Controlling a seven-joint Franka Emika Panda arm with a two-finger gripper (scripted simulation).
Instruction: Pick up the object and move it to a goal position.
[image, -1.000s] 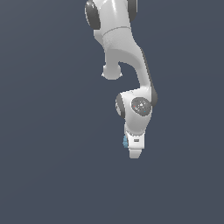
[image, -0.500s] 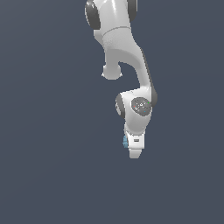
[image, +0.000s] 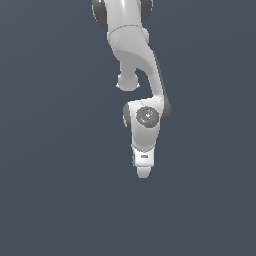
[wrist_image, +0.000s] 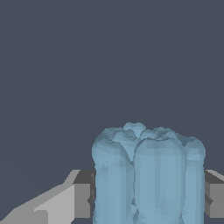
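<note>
While the light-blue object (wrist_image: 148, 175) fills the space between the two grey fingers (wrist_image: 83, 194) in the wrist view, touching both inner faces, the exterior view shows only a sliver of it (image: 134, 161) at the edge of the tool (image: 143, 172) on the exterior view's left. The tool is clamped on the object, its jaws pressed against opposite sides. The white arm (image: 137, 55) hangs from above with the tool pointing down against a plain dark grey background. Compared with the earlier frames, arm, tool and object have shifted slightly to the left in the exterior view.
</note>
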